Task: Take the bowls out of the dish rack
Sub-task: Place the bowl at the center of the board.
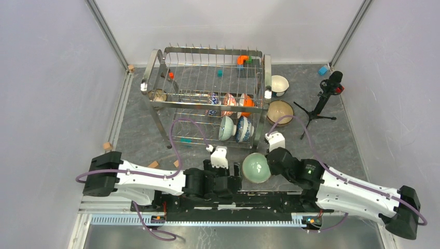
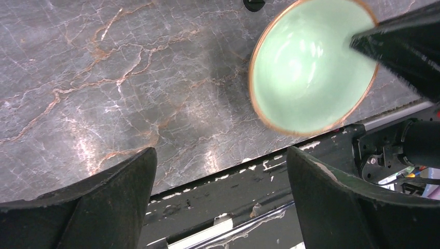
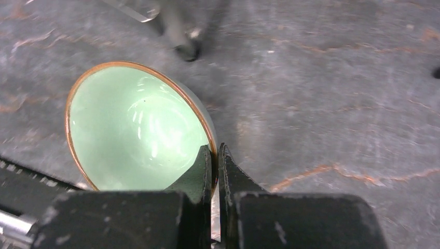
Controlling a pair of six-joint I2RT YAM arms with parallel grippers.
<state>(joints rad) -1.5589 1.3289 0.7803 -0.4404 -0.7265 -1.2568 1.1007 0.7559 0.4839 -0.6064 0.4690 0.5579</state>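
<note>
Pinched tight, my right claw (image 3: 214, 158) grips the pale green bowl (image 3: 135, 129) by its rim at five o'clock, presumably for setting down; my left claw (image 2: 220, 155) gapes empty.

- No text, label, brand or number can be read in any view.
- The pale green bowl (image 3: 135, 129), rack (image 1: 197, 104) and counter (image 2: 104, 78) bear no legible marks.

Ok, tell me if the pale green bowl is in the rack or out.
Out. The right hand pinches the pale green bowl by its rim, in front of the dish rack, apart from it.
</note>
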